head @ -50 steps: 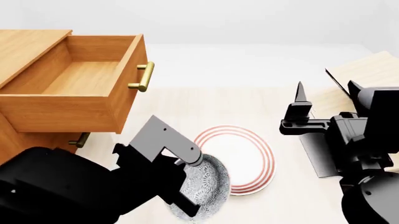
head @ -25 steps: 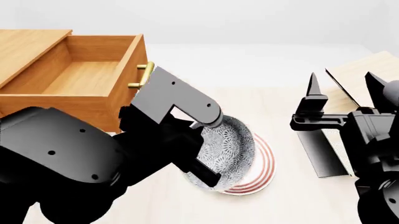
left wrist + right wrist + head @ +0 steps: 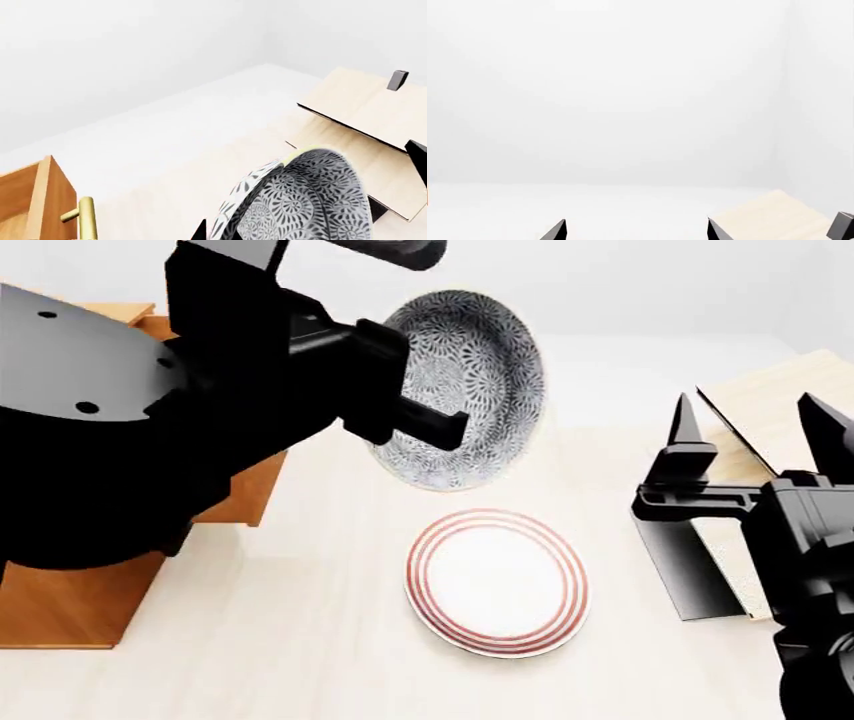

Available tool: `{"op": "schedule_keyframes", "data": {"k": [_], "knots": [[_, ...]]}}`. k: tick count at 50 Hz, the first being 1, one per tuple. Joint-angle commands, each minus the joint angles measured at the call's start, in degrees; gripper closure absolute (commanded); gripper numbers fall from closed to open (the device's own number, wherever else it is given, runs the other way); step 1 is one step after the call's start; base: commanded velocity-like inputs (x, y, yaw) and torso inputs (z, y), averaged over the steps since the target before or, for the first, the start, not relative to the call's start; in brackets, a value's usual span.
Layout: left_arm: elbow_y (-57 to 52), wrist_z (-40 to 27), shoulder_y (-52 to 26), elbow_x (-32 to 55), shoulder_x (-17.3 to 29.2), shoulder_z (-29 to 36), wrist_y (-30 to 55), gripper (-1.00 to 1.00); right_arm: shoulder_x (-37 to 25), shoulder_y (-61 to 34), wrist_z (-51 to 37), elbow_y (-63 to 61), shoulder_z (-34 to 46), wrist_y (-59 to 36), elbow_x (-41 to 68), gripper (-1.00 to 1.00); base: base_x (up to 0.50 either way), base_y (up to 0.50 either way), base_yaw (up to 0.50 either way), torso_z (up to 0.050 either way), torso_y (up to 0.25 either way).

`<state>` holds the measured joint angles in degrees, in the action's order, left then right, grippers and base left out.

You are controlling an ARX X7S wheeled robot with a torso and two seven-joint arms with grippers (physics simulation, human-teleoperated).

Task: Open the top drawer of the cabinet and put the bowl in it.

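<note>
My left gripper [image 3: 422, 428] is shut on the rim of the bowl [image 3: 467, 385], white with a blue-grey speckle, and holds it tilted on edge high above the floor. The bowl [image 3: 303, 200] takes up the lower right of the left wrist view, with a black fingertip [image 3: 198, 232] at its rim. Most of the cabinet [image 3: 54, 610] is hidden by the left arm. A corner of the top drawer [image 3: 256, 490] sticks out from behind the arm. Its front [image 3: 40, 200] and brass handle [image 3: 87, 220] show in the left wrist view, apart from the bowl. My right gripper [image 3: 747, 415] stands open and empty [image 3: 635, 230].
A flat white plate with red rings [image 3: 497, 580] lies below the bowl. A tilted light-wood shelf rack [image 3: 781, 390] on a black base [image 3: 681, 565] stands at the right, close behind the right gripper, and shows too as the rack [image 3: 367, 107] in the left wrist view.
The left arm has lifted the bowl from low beside the plate to high beside the drawer's front. The arm now covers most of the drawer. The right gripper shifted slightly right.
</note>
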<state>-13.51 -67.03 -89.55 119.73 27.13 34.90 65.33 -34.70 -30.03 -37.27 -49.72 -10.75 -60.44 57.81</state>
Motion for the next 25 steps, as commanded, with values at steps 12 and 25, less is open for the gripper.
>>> {"op": "schedule_keyframes", "data": {"k": [12,25], "knots": [[14.9,5.1,-8.3,-10.8,0.5,-1.7,-1.9,1.00,-0.3,0.9,0.2,0.3,0.7,1.3,-0.8,-1.00,0.00,0.00,0.00,0.000,0.000],[22.4,10.1,-9.8,-17.8,2.1,-1.7,-3.8,1.00,-0.4,1.6,0.5,0.6,1.4,2.2,-1.7,-1.00,0.00,0.00,0.00,0.000,0.000]]}}
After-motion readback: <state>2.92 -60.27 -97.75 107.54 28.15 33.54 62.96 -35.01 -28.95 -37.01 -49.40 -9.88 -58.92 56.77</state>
